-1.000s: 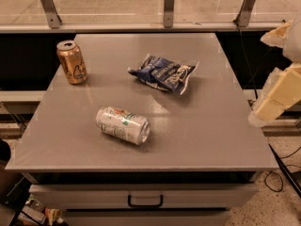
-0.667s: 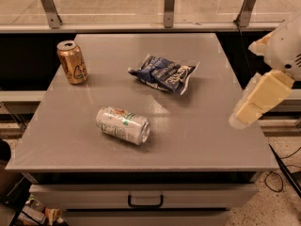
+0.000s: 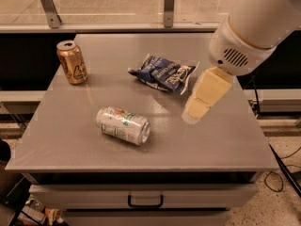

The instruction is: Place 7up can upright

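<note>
The 7up can [image 3: 122, 125] is silvery-white with green and red marks. It lies on its side on the grey table [image 3: 70, 145], front left of centre, one shiny end facing right and front. My gripper [image 3: 195, 111] comes in from the upper right on a large white arm and hangs above the table's right half, to the right of the can and apart from it. Its cream-coloured fingers point down and left, with nothing seen between them.
A gold can [image 3: 72, 62] with black markings stands upright at the table's back left. A blue snack bag [image 3: 163, 73] lies at the back centre, just left of my gripper. A drawer with a handle [image 3: 146, 201] sits below the table's front edge. A railing runs behind.
My arm has swung in from the right edge to over the table's right half, closer to the can. The cans and the bag have not moved.
</note>
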Action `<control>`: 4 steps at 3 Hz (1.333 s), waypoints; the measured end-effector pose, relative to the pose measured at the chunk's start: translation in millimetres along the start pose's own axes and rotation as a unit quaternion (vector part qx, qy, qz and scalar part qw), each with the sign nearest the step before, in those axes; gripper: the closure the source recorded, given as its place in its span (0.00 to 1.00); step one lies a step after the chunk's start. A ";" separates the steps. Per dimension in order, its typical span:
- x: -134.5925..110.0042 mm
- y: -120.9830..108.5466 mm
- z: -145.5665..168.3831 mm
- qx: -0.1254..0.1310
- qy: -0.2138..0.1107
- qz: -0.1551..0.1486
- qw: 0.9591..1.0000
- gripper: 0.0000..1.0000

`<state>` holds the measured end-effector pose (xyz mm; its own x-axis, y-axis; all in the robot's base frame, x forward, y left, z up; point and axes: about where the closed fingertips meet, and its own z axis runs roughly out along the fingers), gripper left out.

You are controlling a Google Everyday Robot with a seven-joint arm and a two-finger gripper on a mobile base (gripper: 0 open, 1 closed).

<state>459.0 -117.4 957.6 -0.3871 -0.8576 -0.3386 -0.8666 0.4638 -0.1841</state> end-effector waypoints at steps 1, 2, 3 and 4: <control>-27.8 15.1 16.4 -0.011 0.025 -0.011 1.000 0.00; -49.3 36.3 30.3 -0.027 0.041 -0.019 0.999 0.00; -64.5 54.3 43.1 -0.049 0.041 -0.023 0.998 0.00; -72.9 60.8 52.6 -0.047 0.040 -0.028 0.998 0.00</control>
<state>451.1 -15.0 922.6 -0.3579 -0.8986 -0.2539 -0.9117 0.3950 -0.1128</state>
